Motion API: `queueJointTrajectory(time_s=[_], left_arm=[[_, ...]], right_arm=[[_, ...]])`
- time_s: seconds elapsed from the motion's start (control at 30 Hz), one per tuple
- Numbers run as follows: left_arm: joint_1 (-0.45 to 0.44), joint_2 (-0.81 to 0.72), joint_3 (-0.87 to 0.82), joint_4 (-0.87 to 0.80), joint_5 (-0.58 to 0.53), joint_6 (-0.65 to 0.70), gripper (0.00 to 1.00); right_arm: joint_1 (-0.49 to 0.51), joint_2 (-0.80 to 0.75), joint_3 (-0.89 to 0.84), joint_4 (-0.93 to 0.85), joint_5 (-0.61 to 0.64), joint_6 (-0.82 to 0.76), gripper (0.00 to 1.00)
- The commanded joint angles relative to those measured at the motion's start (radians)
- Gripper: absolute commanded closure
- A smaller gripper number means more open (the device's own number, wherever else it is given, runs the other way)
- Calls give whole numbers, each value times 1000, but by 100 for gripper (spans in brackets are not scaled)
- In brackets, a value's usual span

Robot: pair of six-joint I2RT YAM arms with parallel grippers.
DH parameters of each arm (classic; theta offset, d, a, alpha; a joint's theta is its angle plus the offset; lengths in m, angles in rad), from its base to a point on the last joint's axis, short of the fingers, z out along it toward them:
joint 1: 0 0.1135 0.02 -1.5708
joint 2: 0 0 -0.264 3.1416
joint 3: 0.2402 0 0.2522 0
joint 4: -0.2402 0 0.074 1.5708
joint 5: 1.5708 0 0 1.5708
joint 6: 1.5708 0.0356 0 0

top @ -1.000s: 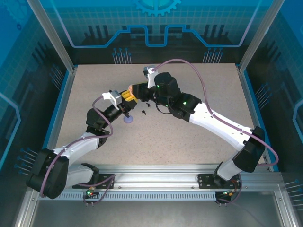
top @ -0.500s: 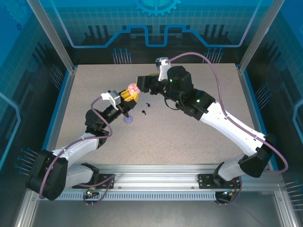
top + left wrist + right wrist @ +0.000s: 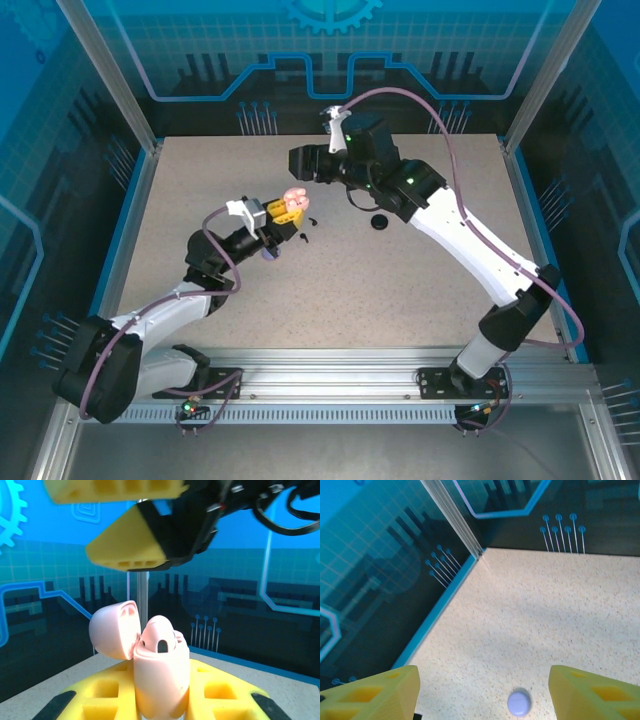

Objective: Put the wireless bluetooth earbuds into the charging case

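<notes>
A pale pink charging case (image 3: 159,680) stands upright with its lid (image 3: 114,636) swung open, and my left gripper (image 3: 160,702) is shut on it between yellow fingers (image 3: 95,696). A pale pink earbud (image 3: 160,636) sticks up out of the case's socket. From above, the same case (image 3: 293,201) sits at my left gripper (image 3: 285,213). My right gripper (image 3: 298,160) hovers behind it, open and empty, with its yellow fingers (image 3: 132,552) above the case. Two black earbuds (image 3: 303,237) (image 3: 313,221) lie on the table beside the left gripper.
A black round case (image 3: 379,222) lies on the table under the right forearm. A lavender round case (image 3: 268,254) peeks out beside the left wrist. A lavender disc (image 3: 519,703) lies below my open right gripper (image 3: 482,695). The blue wall edge (image 3: 440,607) runs along the left.
My right gripper has drawn back from the pink case toward the rear of the table, uncovering the black round case. The left gripper has shifted slightly right with the case.
</notes>
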Motion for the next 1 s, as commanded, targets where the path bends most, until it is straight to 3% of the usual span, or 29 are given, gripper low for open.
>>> queueJointTrajectory(time_s=[0.0,0.13,0.27,0.4,0.6,0.83,0.97], left_arm=[[-27,-16,3,-40,46,50,100],[-47,-16,5,-75,45,78,100],[-51,-13,9,-76,40,84,100],[-51,-15,12,-73,20,92,100],[-52,-32,30,-98,-8,114,100],[-51,-50,35,-149,-44,134,100],[-52,-43,27,-137,-55,113,100]], right_arm=[[-24,50,84,-125,-51,-19,31],[-26,115,174,-220,-89,-30,36],[-27,155,221,-282,-113,-35,52],[-26,158,209,-305,-138,-36,66],[-6,120,129,-323,-185,-57,76],[46,-57,-54,-320,-216,-63,84],[16,-233,-229,-244,-62,28,80]])
